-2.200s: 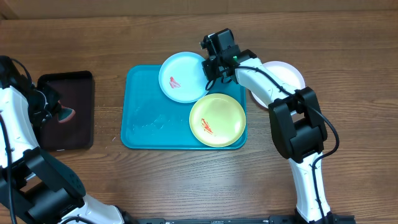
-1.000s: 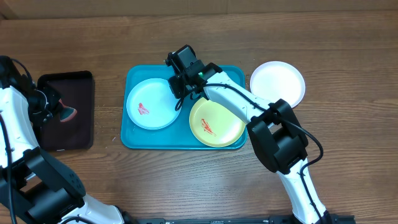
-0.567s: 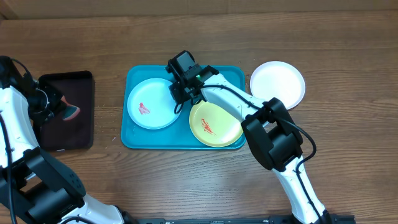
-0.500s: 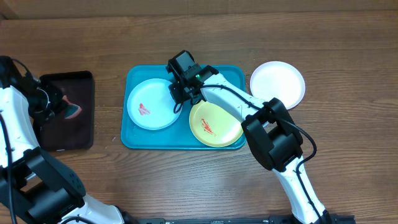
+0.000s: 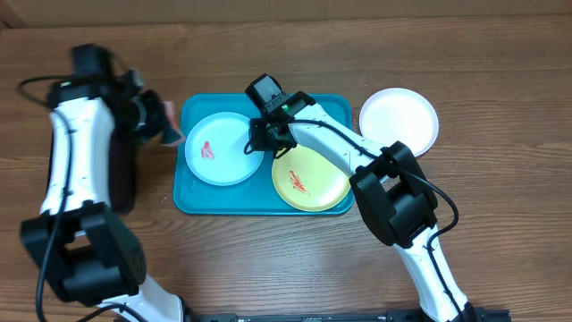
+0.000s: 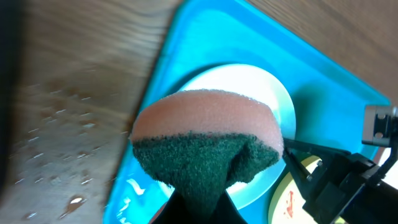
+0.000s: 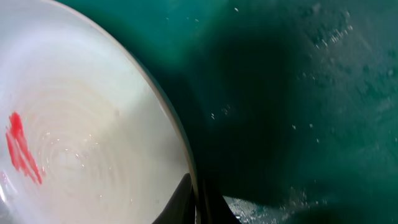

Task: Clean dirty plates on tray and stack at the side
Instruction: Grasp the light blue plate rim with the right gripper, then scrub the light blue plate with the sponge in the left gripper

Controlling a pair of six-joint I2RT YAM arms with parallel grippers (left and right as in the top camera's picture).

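Glossy plastic tray (image 5: pixel 201 199), smooth light blue plate (image 5: pixel 219 149), rough-backed foam sponge (image 6: pixel 205 124), grained wood table (image 5: pixel 500 224)

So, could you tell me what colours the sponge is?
The sponge is pink over dark green; clearest in left wrist view.

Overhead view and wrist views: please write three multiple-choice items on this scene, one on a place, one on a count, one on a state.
1. Where is the white plate? A: on the table, right of the tray. B: on the tray. C: held in the air.
2. How many plates lie on the tray? A: one. B: three. C: two.
3. The left gripper is: A: open. B: shut on the sponge. C: shut on a plate.
Answers: 1A, it lies on wood beside the tray; 2C, the light blue plate and the yellow-green plate; 3B, the left wrist view shows the sponge pinched.
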